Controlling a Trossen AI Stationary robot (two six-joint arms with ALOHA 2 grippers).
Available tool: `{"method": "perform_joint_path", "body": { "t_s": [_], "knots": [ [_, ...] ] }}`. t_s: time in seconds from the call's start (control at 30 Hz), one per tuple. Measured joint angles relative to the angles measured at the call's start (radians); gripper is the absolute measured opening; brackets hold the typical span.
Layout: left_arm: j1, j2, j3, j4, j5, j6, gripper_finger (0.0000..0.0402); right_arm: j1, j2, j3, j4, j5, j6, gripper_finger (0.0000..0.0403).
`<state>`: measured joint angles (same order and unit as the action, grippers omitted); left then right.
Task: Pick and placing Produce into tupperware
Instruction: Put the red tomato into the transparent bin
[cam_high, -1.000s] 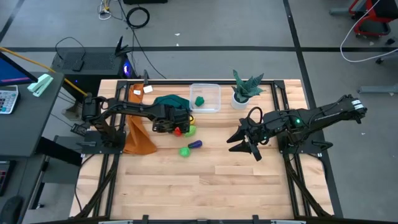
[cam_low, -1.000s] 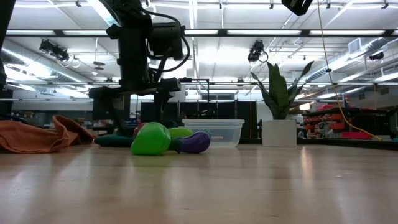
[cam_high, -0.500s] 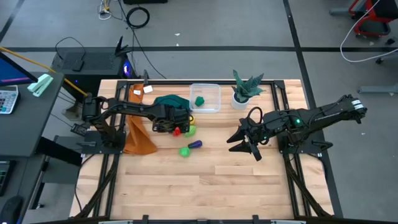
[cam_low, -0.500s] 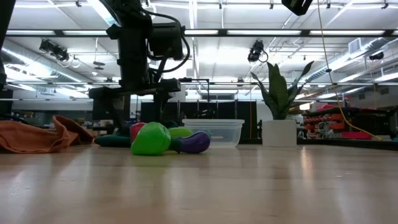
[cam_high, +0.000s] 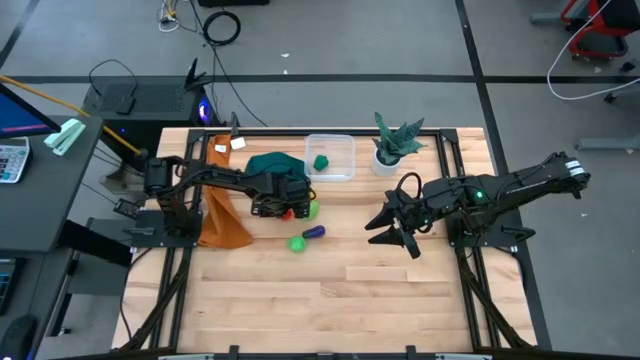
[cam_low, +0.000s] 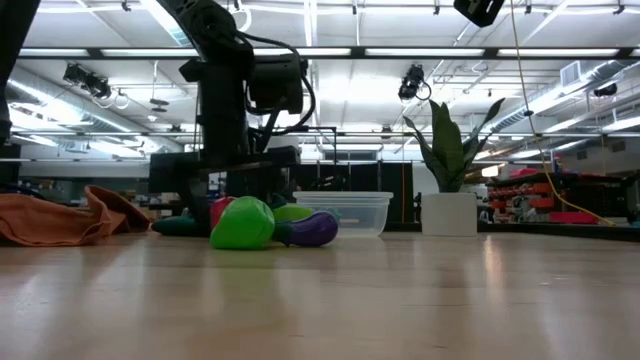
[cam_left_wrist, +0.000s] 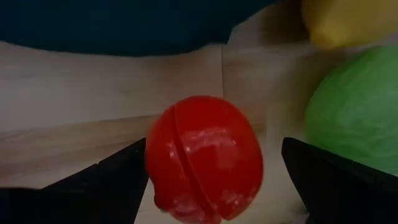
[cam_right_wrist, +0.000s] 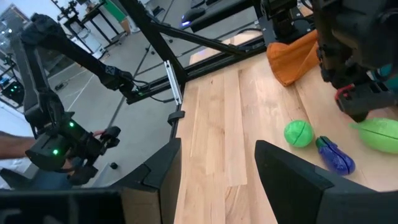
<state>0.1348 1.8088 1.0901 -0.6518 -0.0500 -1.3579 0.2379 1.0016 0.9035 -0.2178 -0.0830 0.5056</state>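
Left wrist view: left tool (cam_left_wrist: 211, 180) open astride red produce (cam_left_wrist: 204, 158); no legible writing.

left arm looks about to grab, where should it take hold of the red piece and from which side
Grip the red piece across its round middle, coming straight down from above, as the left gripper is already placed: its open fingers stand either side of it. The piece is smooth and rounded, so a centred pinch probably slips least. Keep clear of the light green piece and the yellow piece close beside it.

Five toy produce (cam_high: 303, 226) beside clear tupperware (cam_high: 331, 157), dark green one (cam_high: 320, 162) inside
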Motion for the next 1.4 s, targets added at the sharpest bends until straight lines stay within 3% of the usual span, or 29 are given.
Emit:
{"method": "perform_joint_path", "body": {
  "t_s": [0.27,1.1,1.4],
  "knots": [
    [-0.004,0.000,0.000,0.004,-0.024,0.012,0.0353,0.000,0.000,0.000,-0.009,0.012,0.000,0.0167],
    [-0.004,-0.001,0.001,0.078,-0.024,0.020,0.0233,0.000,0.000,0.000,-0.007,0.030,0.000,0.0167],
    [-0.005,-0.002,0.001,0.101,0.002,0.035,0.0234,0.000,0.000,0.000,-0.007,0.030,0.014,0.0167]
  ]
}}
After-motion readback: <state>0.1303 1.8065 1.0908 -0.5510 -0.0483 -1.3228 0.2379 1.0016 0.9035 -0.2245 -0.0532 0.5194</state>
